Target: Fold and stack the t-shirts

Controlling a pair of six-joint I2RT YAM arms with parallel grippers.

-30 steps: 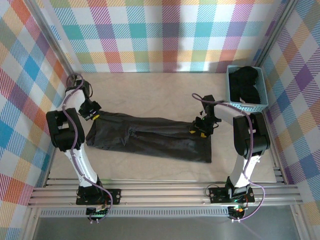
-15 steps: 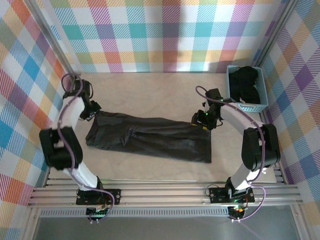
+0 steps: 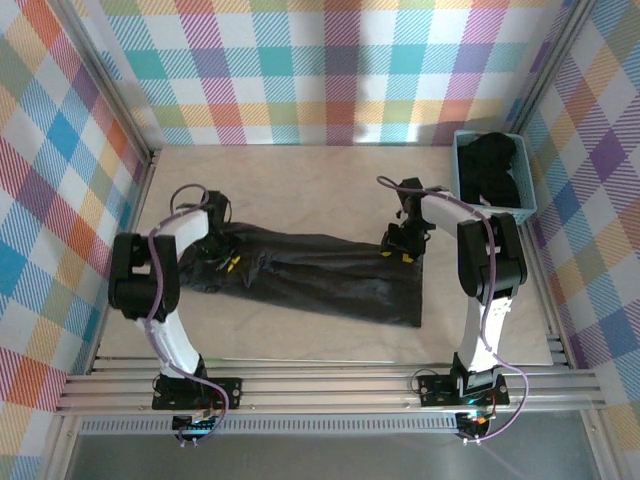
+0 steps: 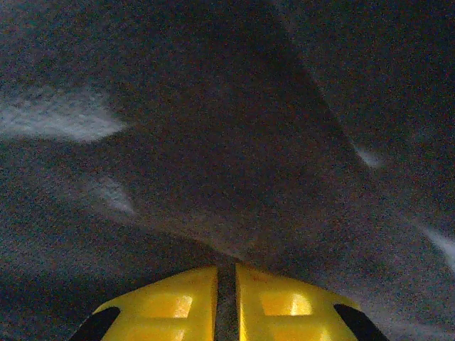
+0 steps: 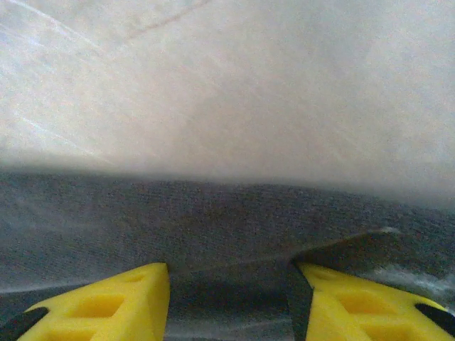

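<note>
A fold is starting: the left gripper (image 3: 226, 263), jaws nearly together, is pinching a ridge of the charcoal pair of trousers (image 3: 320, 285) lying mid-frame. The right gripper (image 3: 401, 250), half-spread, is straddling its upper-right hem and likely needs closing before lifting.

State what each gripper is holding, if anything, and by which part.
The left gripper pinches a raised fold of the pair of trousers near its left end. The right gripper stands open at its far edge, holding nothing.
</note>
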